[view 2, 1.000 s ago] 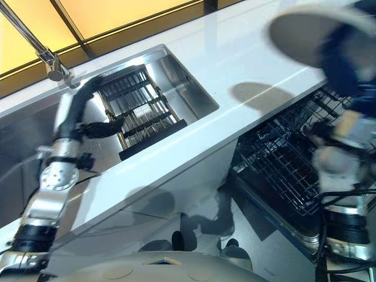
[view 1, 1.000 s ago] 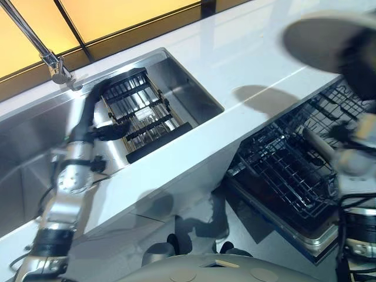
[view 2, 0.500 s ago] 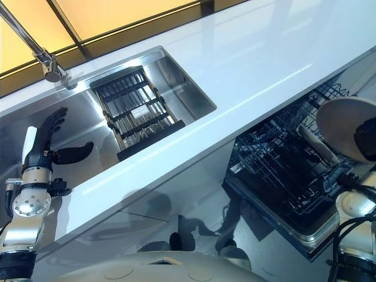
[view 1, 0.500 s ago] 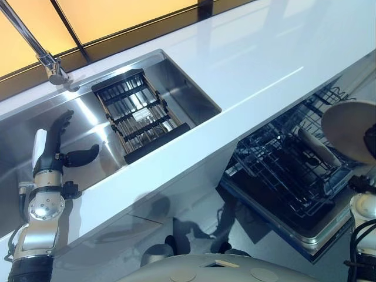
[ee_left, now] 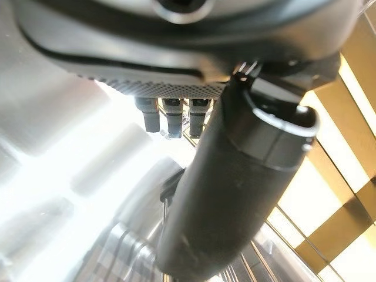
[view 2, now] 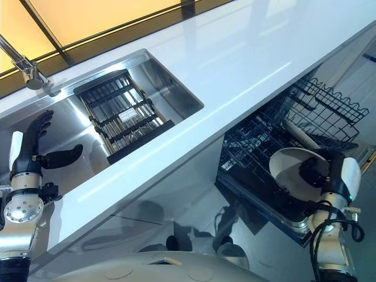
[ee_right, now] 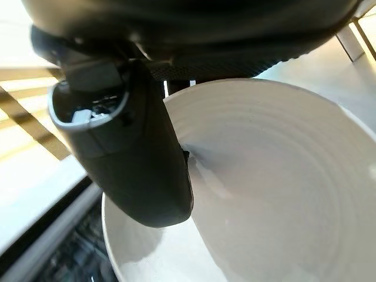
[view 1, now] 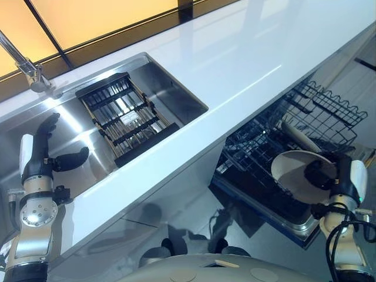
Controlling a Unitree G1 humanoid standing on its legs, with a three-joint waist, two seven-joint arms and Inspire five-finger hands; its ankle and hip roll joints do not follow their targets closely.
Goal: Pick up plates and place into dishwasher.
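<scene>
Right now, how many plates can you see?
2: one plate pinched in the right hand above the dishwasher rack; a second plate stands on edge in that rack. Others may be hidden.

Both arms are silver-grey metal with black bands near the lower forearm and a round, disc-shaped wrist joint ringed with small screws. The left hand (view 1: 40,154) is dark and matte, with a white cover along its outer edge. The right hand (view 1: 338,179) is likewise dark, with a white cover. Close up, each thumb is a smooth black cylinder beneath a finely dotted palm pad.
</scene>
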